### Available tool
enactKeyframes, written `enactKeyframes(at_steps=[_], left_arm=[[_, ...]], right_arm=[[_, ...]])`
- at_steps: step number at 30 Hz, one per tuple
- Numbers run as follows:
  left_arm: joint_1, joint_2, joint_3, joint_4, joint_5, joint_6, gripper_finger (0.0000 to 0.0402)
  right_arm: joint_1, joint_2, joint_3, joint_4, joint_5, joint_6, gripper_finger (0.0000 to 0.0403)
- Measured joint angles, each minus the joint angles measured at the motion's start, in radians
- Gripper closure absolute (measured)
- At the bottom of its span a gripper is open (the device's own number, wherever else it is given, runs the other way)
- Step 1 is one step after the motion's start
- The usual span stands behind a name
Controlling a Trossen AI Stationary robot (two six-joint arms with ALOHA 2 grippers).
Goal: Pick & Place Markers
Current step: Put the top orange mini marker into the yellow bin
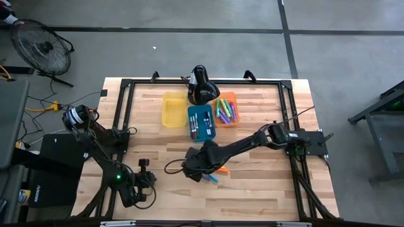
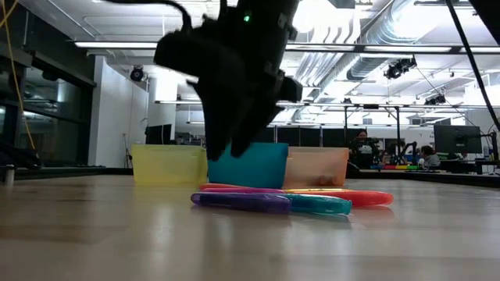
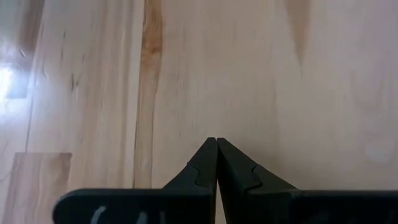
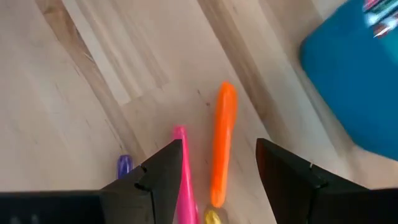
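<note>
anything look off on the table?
Nothing damaged or spilled. A few markers lie loose on the wood in front of the blue bin, unsorted, under the open right gripper. The yellow bin looks empty. The left gripper is shut over bare table.

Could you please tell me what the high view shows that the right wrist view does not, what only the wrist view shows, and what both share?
Only the high view shows the left gripper parked over bare table at the near left, the yellow bin, the orange bin with markers inside, and the whole right arm.

Only the right wrist view shows the right gripper with jaws open astride an orange marker, a pink marker beside it.

Both show the blue bin and loose markers on the table.
</note>
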Motion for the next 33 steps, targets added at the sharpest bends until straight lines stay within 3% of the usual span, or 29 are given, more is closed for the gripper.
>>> enactKeyframes(at_steps=[9,21,24,33], left_arm=[[0.0,0.0,-0.019,0.021,0.007,0.002,0.0401],[0.0,0.0,-0.019,0.022,0.005,0.004,0.0401],[0.0,0.0,-0.019,0.021,0.004,0.004,0.0401],[0.0,-0.022,-0.019,0.028,-0.15,0.093,0.0401]], right_arm=[[-0.043,0.025,0.0,-0.001,-0.022,0.0,0.0211],[-0.078,0.043,0.001,0.007,-0.153,0.0,0.0211],[-0.078,0.06,0.0,0.002,-0.142,0.0,0.0211],[-0.091,0.064,0.0,0.001,-0.169,-0.004,0.0212]])
